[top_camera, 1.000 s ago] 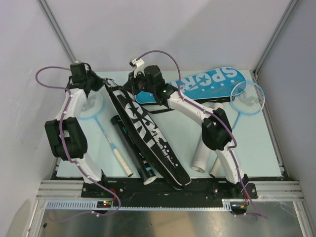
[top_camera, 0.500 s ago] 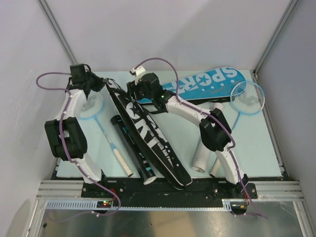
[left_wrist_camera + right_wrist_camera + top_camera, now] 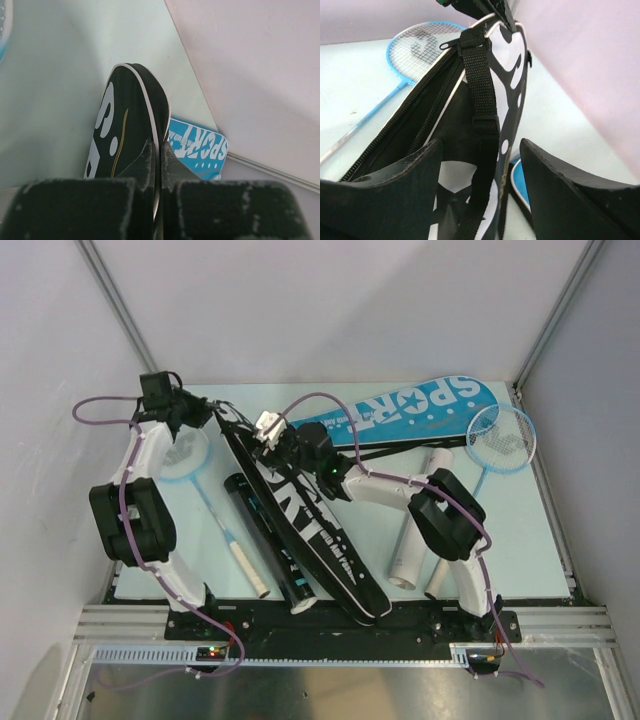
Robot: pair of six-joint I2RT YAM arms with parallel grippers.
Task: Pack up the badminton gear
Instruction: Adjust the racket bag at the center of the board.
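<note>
1. While left claw (image 3: 200, 414) is clamped together on the far-end rim of black cover (image 3: 310, 530), right claw (image 3: 272, 445) stands apart over that cover's far half, gripping nothing.
2. Left wrist view: left claw (image 3: 159, 150) pinches the white-piped edge of black cover (image 3: 125, 130), fingers pressed to either face.
3. Right wrist view: strap (image 3: 480, 90) of black cover (image 3: 512, 65) runs between the spread fingers of right claw (image 3: 480, 145). Contact cannot be told. Zip seam is parted, dark inside.
4. Black cover lies diagonally, far end turned on edge.
5. Blue cover (image 3: 420, 405) lies flat to the right of the black cover's far end, partly tucked behind it (image 3: 197, 147).
6. Black tube (image 3: 255, 525) lies just beside the black cover's left flank, parallel. White tube (image 3: 408, 555) lies to its right, apart.
7. Left racket (image 3: 250, 573) lies left of the black tube. Right racket (image 3: 502, 438) lies well right of the black cover, past the white tube.
</note>
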